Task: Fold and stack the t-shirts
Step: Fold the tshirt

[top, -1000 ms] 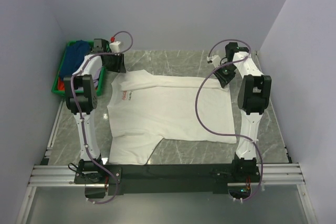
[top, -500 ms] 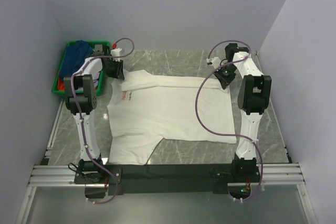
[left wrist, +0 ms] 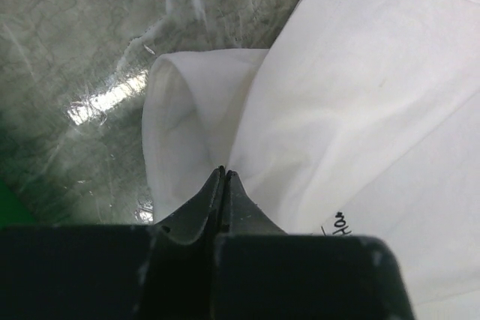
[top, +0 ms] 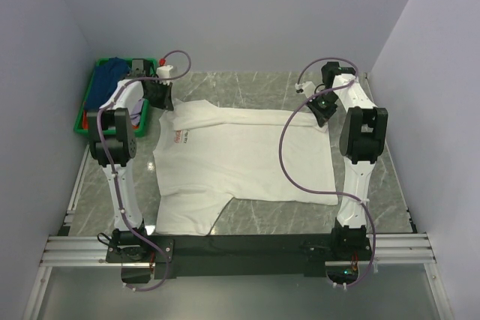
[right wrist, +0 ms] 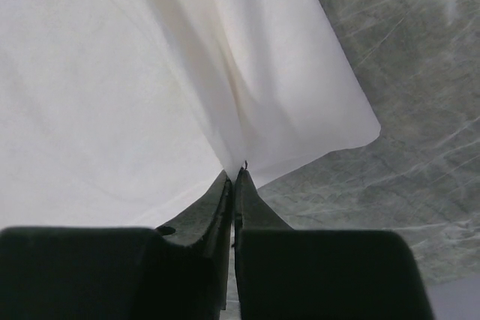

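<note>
White t-shirt [top: 240, 159] lies flat on table [top: 262, 217]. At its far edge, L gripper [left wrist: 223, 176] pinches the left sleeve and R gripper [right wrist: 235, 171] the right corner, both pressed tight on cloth. Looks like 1st fold. Next: open both, let go of cloth. Blue shirt [top: 112, 71] sits in far-left crate [top: 84, 127].

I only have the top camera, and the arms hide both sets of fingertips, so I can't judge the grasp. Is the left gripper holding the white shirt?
Observer: Yes. Its wrist view shows the left gripper shut on the white t-shirt, pinching cloth beside the sleeve opening.
Operator: And the right?
Observer: The right gripper is shut on a raised ridge of cloth just inside the hem corner.
Operator: Anything else caught there?
Observer: No. Beside each grip I see only the marble table.
</note>
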Available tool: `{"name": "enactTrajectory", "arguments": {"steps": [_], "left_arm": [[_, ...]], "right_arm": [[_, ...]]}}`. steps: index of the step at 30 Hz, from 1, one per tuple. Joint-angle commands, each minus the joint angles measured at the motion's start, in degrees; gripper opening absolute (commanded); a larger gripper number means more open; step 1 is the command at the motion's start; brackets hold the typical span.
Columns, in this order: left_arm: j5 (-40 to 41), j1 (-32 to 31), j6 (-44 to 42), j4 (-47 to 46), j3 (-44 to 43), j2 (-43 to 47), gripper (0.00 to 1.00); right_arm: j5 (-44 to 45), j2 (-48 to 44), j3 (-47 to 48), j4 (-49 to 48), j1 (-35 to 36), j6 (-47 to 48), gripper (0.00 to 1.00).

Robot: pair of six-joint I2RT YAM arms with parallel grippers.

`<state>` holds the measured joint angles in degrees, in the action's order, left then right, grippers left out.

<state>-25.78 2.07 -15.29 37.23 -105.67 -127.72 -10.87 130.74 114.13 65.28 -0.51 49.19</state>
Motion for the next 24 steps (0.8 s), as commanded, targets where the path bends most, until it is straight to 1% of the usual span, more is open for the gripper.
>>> {"name": "enactTrajectory", "arguments": {"steps": [1, 4, 6, 8, 11, 12, 13, 14, 15, 16, 17, 18, 19, 20, 21, 22, 24], "left_arm": [[-2.3, 0.2, -2.0, 1.3, -1.2, 4.7, 0.01], [-4.5, 0.2, -4.0, 2.2, -0.7, 6.3, 0.01], [-6.6, 0.0, -6.7, 2.9, 0.2, 8.4, 0.01], [-8.2, -0.2, -9.0, 4.8, 1.0, 10.5, 0.01], [-11.4, -1.1, -15.4, 9.9, 2.7, 13.4, 0.01], [-12.3, -1.3, -19.3, 11.1, 4.7, 14.2, 0.01], [-13.0, -1.6, -21.3, 12.5, 6.0, 15.0, 0.01], [-12.9, -2.8, -23.5, 14.3, 7.5, 16.7, 0.01], [-12.4, -3.7, -28.3, 15.3, 11.0, 17.6, 0.01], [-10.6, -5.1, -30.5, 15.8, 13.2, 18.5, 0.01], [-9.6, -5.8, -32.4, 15.2, 15.6, 20.5, 0.01], [-8.9, -6.5, -36.2, 14.9, 20.5, 21.5, 0.01], [-6.4, -7.8, -37.9, 14.3, 22.9, 22.6, 0.01], [-5.4, -8.3, -39.3, 13.2, 25.3, 24.6, 0.02], [-4.5, -8.7, -41.3, 11.1, 29.5, 25.5, 0.05], [-3.8, -8.9, -41.8, 9.9, 31.2, 26.5, 0.09], [-2.2, -8.8, -43.7, 8.4, 34.4, 28.2, 0.16]], "right_arm": [[1.0, -1.9, 1.1, -0.1, 0.2, 0.8, 0.00], [1.3, -2.6, 0.7, -0.3, 0.2, 2.0, 0.00], [2.1, -3.9, -1.4, -0.9, 0.2, 2.6, 0.00], [2.9, -5.0, -3.4, -2.6, 1.7, 3.8, 0.00], [4.8, -6.6, -7.6, -5.0, 2.4, 5.4, 0.00], [5.2, -7.1, -9.0, -5.2, 2.5, 5.8, 0.00], [5.5, -7.3, -9.5, -5.2, 2.7, 6.5, 0.03], [5.3, -7.3, -9.9, -5.1, 2.7, 6.6, 0.06], [4.8, -7.5, -9.6, -4.7, 2.7, 6.7, 0.09], [3.9, -7.5, -9.5, -3.8, 2.7, 6.5, 0.12], [3.5, -7.6, -9.1, -3.4, 2.7, 6.4, 0.18], [3.2, -7.8, -8.6, -3.0, 2.7, 6.3, 0.19], [2.9, -8.0, -8.4, -2.2, 2.7, 6.4, 0.20], [3.0, -8.2, -8.5, -1.9, 2.7, 6.4, 0.21], [3.1, -8.7, -8.7, -1.6, 2.6, 6.6, 0.22], [3.3, -9.0, -9.1, -1.1, 2.6, 7.1, 0.24], [4.2, -10.2, -10.8, -1.2, 2.4, 7.7, 0.23]]}}
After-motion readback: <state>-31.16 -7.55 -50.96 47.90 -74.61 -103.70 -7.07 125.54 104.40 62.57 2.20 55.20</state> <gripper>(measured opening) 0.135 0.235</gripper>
